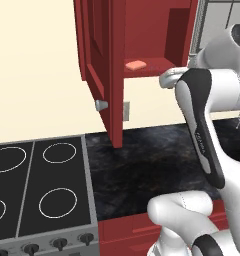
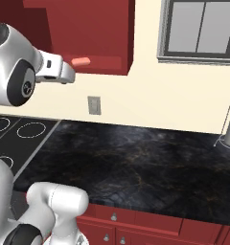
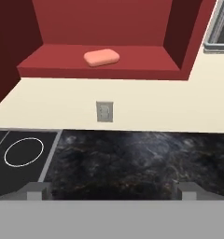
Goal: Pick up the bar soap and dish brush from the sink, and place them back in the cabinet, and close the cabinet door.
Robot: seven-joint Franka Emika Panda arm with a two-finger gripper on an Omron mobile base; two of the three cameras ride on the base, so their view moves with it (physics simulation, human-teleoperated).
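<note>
Though gripper [image 3: 112, 193] empty, bar soap [image 3: 101, 57] beyond

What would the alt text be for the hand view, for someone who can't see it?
An orange-pink bar soap lies on the floor of an open red cabinet on a cream wall. Below it are a grey wall outlet, a black marbled counter and, at left, a stove burner ring.
</note>
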